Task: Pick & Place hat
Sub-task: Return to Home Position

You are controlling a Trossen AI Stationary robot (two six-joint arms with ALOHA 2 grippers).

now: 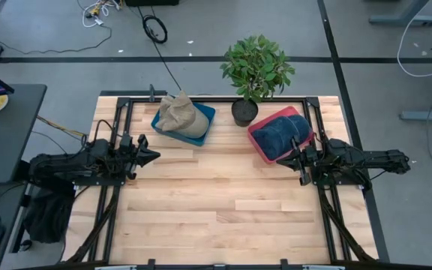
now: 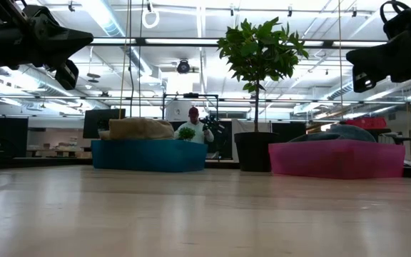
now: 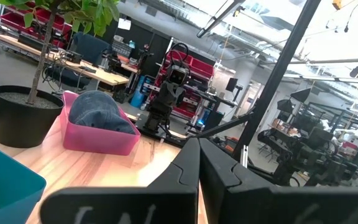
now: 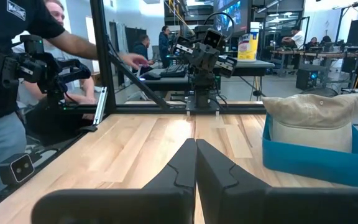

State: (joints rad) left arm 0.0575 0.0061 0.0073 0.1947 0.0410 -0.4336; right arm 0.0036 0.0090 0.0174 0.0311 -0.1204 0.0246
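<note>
The job looks finished to me: the crumpled tan fabric cap sits in the blue plastic bin at eleven o'clock on the pale wooden desk, while the left hand at nine and right hand at three hang empty, fingers pressed together.

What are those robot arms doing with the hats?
Nothing is being carried now. The left gripper and the right gripper are both shut and empty, at opposite sides of the table. The tan cap lies in the blue bin, and a dark blue cap lies in the pink bin beside the plant.
</note>
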